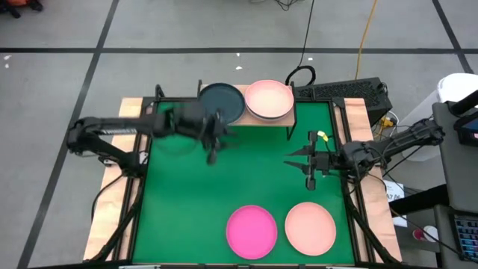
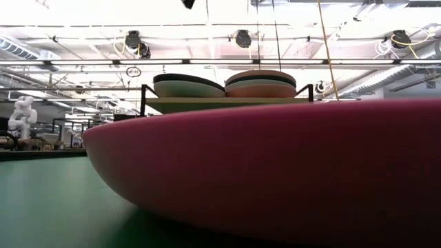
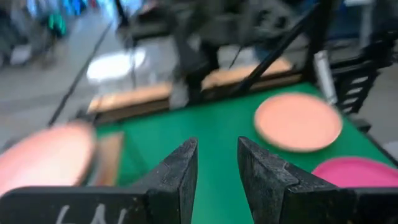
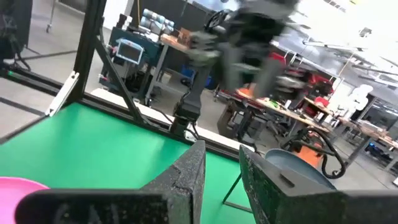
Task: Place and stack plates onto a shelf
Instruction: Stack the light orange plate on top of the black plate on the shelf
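The shelf stands at the mat's far edge. It bears a stack topped by a dark grey-teal plate and a stack topped by a light pink plate; both stacks show in the low view. A magenta plate and a peach plate lie flat on the green mat near its near edge. My left gripper hovers in front of the shelf's left half, open and empty. My right gripper hovers near the shelf's right leg, open and empty.
Wooden strips and black rails edge the green mat. The shelf's black leg stands close to my right gripper. The magenta plate fills the low view's foreground. Cables lie behind the shelf and a black box to its right.
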